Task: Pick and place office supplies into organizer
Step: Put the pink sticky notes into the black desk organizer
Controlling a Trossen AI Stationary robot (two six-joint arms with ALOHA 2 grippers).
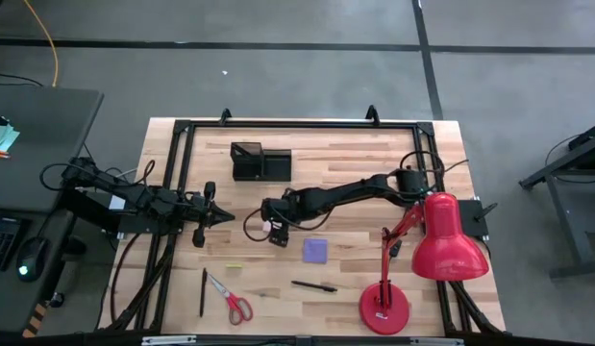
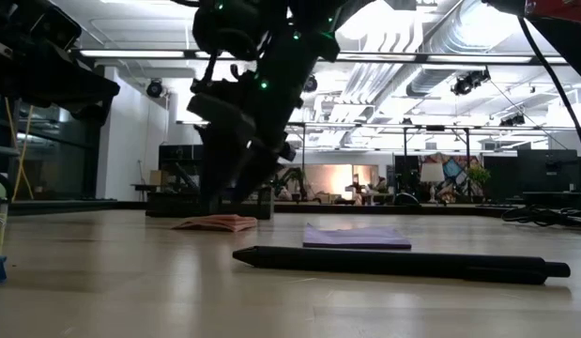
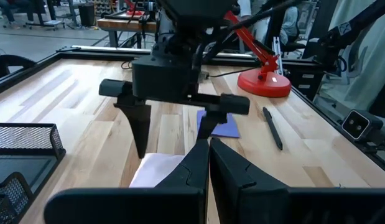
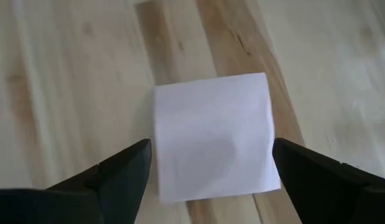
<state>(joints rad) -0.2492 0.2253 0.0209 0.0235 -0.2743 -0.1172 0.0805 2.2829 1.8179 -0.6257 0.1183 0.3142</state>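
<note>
Table (image 1: 374,154): light wood top with a black frame (image 1: 302,123) round its edge.

Lamp (image 1: 441,240): red, near the table's right front corner, its round base (image 1: 384,308) at the front edge.

Right arm: reaches from the right to mid-table. Right gripper (image 1: 268,229) points down over the pink pad (image 4: 211,137), fingers (image 4: 120,171) spread wide, one on either side of the pad, nothing pinched.

Left arm: at the table's left edge. Left gripper (image 1: 223,217) has its fingers pressed together, empty, pointing at the right gripper.

Organizer (image 1: 260,160): black mesh, toward the back, left of centre, well apart from the supplies.

Scissors (image 1: 232,300): red handles, front left.

Purple pad (image 1: 315,250): flat, just right of the right gripper.

Pens: one (image 1: 313,285) in front of the purple pad, one (image 1: 202,291) left of the scissors.

Yellowish piece (image 1: 234,266): behind the scissors.
</note>
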